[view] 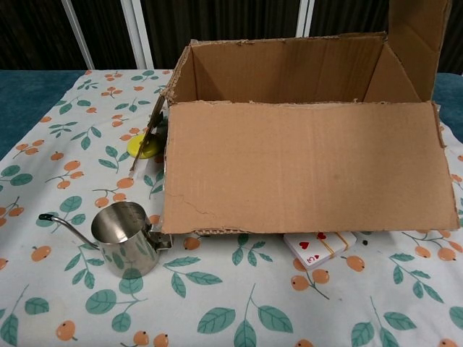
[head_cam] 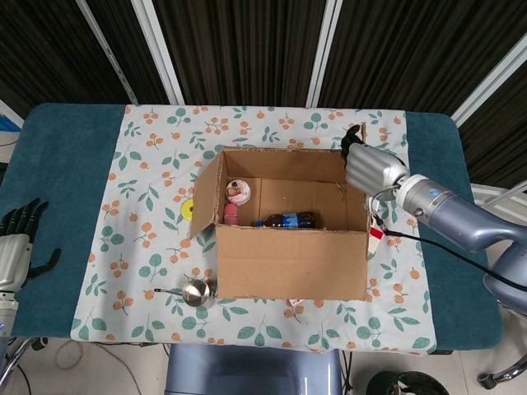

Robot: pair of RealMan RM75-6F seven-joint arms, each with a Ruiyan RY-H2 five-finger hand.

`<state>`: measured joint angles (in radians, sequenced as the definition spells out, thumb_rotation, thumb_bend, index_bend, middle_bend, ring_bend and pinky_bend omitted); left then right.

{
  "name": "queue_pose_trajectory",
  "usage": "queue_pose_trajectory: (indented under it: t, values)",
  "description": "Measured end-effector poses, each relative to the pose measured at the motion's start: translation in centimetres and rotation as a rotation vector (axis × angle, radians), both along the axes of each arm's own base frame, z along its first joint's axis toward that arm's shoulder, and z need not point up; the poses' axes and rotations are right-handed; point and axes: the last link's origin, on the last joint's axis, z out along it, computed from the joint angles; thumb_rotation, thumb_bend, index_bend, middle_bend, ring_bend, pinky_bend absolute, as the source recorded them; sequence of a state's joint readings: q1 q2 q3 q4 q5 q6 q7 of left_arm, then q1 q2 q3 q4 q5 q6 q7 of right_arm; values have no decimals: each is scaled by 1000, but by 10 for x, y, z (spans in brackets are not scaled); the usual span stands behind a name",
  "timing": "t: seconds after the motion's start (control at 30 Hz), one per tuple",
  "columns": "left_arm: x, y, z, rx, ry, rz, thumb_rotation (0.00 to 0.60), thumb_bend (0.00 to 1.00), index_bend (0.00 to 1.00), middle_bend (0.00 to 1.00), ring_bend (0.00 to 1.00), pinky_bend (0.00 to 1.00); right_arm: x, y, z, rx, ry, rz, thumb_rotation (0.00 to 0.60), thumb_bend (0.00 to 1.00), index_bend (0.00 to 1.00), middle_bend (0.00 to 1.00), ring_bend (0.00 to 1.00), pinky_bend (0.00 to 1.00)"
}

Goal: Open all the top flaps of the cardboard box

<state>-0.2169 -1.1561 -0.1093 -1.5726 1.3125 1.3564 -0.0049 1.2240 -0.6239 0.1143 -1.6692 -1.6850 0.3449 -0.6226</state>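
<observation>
Only one legible mark: a playing card
The top card of the deck of playing cards [view: 319, 249], poking out from under the cardboard box [view: 304, 168] on the bench, shows a red "3" with red heart pips; the bottle [head_cam: 290, 220] label inside the box is too small to read
</observation>
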Motion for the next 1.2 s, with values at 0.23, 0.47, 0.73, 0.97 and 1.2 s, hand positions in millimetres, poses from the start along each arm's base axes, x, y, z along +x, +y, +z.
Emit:
queue_pose_trajectory:
  t: [0.23, 0.47, 0.73, 0.97, 1.2]
  values:
    - [0, 0, 0, -1, 4, -1, 600, 339, 0, 0, 0, 0, -17, 4, 17, -35, 34, -40, 600, 341, 286, 236, 178, 237]
    - [1, -1, -1, -2, 8, -6, 600, 339, 0, 0, 0, 0, -38, 10, 32, -66, 48, -86, 600, 286, 262, 225, 174, 237]
    - [1, -1, -1, -4, 13, -9, 600, 339, 0, 0, 0, 0, -60, 18, 36, -75, 31, -133, 600, 230, 234, 214, 170, 237]
    - [1, -2, -2, -7, 17, -9, 600, 339, 0, 0, 0, 0, -79, 25, 35, -81, -30, -178, 600, 226, 233, 211, 170, 236]
    - [0, -4, -3, -23, 34, -9, 600, 312, 0, 0, 0, 0, -90, 30, 31, -105, -206, -220, 600, 226, 221, 210, 170, 237]
